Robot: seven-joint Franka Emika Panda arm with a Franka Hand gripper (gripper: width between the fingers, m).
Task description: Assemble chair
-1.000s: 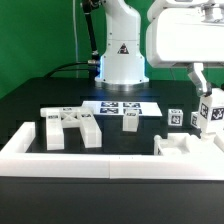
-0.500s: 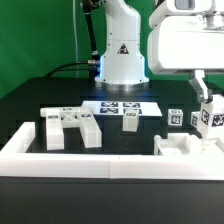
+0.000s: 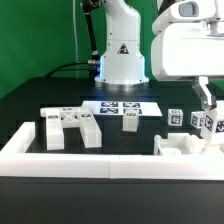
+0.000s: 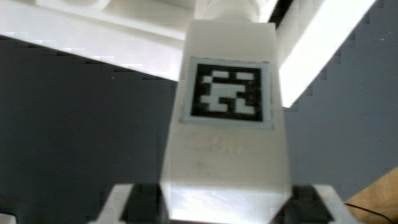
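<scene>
White plastic leg (image 4: 224,120) is pinched in the closed claw (image 4: 219,204), off the marker board (image 3: 122,106) toward the exterior view's right; it should be carried upright and unhurried.

The hand (image 3: 205,101) grips a tagged white leg (image 3: 211,123) upright; the X-braced frame (image 3: 70,126) lies well away on the table (image 3: 30,100).

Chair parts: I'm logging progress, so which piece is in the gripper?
The long tagged leg that fills the wrist view, clamped in the gripper; the X-braced frame, by contrast, lies loose on the table.
</scene>
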